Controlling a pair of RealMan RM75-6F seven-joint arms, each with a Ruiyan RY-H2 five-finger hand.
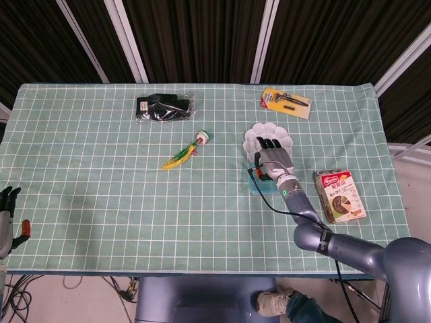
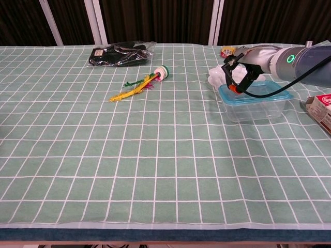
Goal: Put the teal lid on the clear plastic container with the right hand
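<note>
Chest view: teal lid (image 2: 257,95) already sits on the clear container (image 2: 253,109) at the tabletop's (image 2: 155,155) right side, right robot hand (image 2: 239,76) resting fingers-down on its far-left corner, grip unclear; pressing shut and letting go probably remain.

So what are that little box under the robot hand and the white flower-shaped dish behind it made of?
The box looks like clear plastic: the checked cloth shows through its glossy walls. Its teal lid seems a tinted, see-through plastic too. The dish is plain opaque white with scalloped wells; it could be plastic or glazed ceramic, the look leaves that open. The right robot hand rests on the lid.
</note>
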